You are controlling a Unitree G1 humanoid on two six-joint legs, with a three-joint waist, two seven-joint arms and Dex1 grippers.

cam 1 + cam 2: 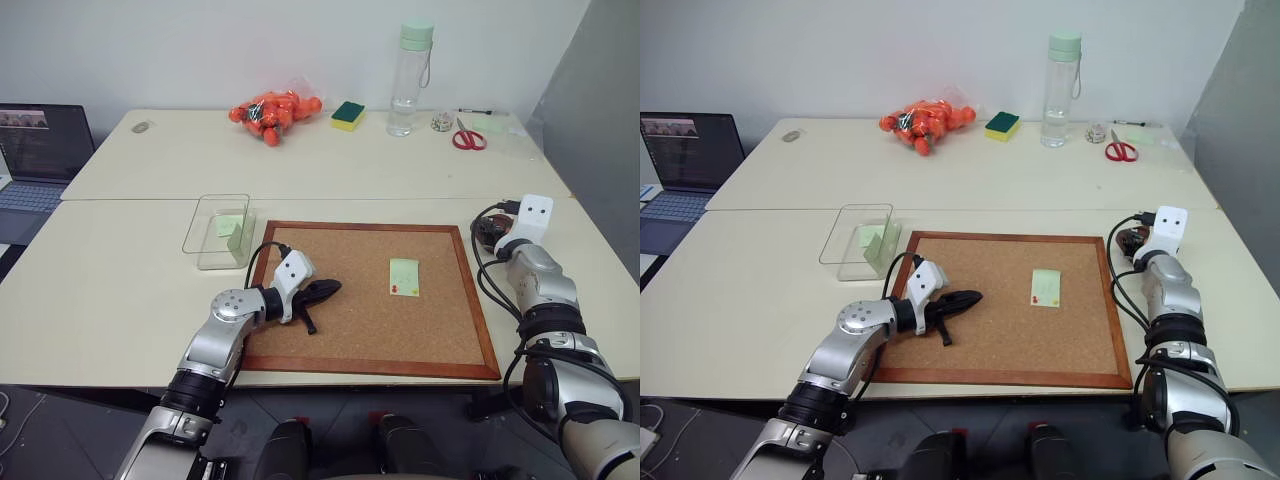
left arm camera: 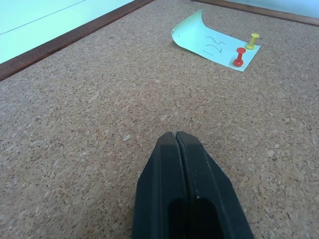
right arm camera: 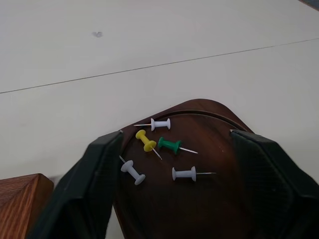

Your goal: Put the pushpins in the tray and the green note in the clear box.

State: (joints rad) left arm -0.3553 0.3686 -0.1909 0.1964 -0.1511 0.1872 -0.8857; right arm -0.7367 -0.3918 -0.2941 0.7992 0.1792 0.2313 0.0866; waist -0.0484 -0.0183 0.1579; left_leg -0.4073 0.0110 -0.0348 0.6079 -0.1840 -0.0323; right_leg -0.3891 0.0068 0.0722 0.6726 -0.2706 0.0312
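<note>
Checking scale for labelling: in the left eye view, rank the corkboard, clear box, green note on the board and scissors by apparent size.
1. corkboard
2. clear box
3. and 4. green note and scissors look alike; the scissors lie farther away, so unsure.

Left claw pressed closed; right claw spread wide, both extended forward.

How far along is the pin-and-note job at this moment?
Done: five pushpins lie in the dark brown tray, and one green paper slip sits in the clear plastic box.
In hand: nothing; the right claw stands open over the tray.
Left: a green note on the corkboard, held by a red and a yellow pin.
</note>
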